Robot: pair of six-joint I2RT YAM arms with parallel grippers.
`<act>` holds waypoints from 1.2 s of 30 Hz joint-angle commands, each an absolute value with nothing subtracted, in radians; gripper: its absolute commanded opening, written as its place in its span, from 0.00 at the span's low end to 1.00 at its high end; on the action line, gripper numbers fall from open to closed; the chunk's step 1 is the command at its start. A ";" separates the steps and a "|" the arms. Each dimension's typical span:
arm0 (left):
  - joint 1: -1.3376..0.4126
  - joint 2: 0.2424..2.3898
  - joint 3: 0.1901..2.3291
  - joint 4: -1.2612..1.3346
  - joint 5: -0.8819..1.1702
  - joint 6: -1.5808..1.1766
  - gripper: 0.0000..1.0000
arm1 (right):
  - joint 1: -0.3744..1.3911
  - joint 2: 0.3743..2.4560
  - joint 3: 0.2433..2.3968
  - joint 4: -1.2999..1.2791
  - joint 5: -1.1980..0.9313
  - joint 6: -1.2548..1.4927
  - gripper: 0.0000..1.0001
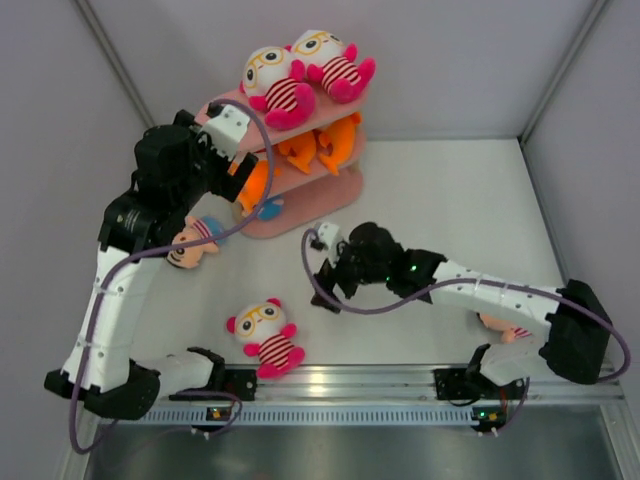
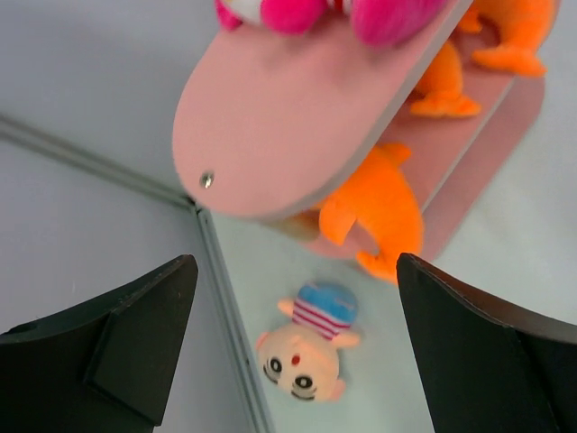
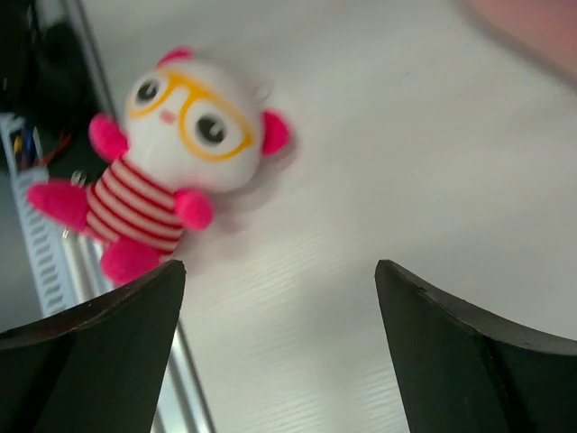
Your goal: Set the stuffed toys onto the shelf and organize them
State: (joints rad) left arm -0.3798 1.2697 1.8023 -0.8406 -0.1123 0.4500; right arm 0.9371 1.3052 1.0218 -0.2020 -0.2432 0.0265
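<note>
The pink shelf [image 1: 305, 208] stands at the back. Two white-faced glasses dolls [image 1: 280, 82] sit on its top board and orange sharks [image 1: 335, 140] lie on the middle board. One shark [image 2: 379, 203] hangs at the shelf's left end. My left gripper [image 1: 222, 140] is open and empty, high over that end [image 2: 288, 117]. A peach-faced striped doll [image 2: 306, 352] lies on the table below it [image 1: 193, 242]. My right gripper [image 1: 318, 270] is open and empty at mid-table. A glasses doll [image 3: 189, 126] lies on its back to its near left [image 1: 265, 335].
A second peach-faced doll [image 1: 503, 327] lies partly hidden under the right arm at the near right. A metal rail [image 1: 330, 385] runs along the near table edge. Grey enclosure walls close in the left, back and right sides.
</note>
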 commanded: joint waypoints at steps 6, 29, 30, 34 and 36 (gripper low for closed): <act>-0.235 1.043 1.500 -0.903 -0.221 0.428 0.98 | 1.320 1.385 0.899 -0.078 -0.273 -0.233 0.86; -0.031 0.814 1.232 -0.998 -0.066 0.367 0.98 | 1.385 1.732 1.054 0.035 -0.164 -0.333 0.16; -0.031 0.821 1.261 -1.029 0.039 0.376 0.97 | 1.385 1.697 1.057 0.025 -0.163 -0.334 0.07; -0.032 0.833 1.322 -1.193 0.377 0.474 0.95 | 1.373 1.608 1.051 0.003 -0.172 -0.333 0.00; -0.034 0.827 1.327 -1.244 0.454 0.521 0.95 | 1.365 1.566 1.063 -0.035 -0.154 -0.292 0.00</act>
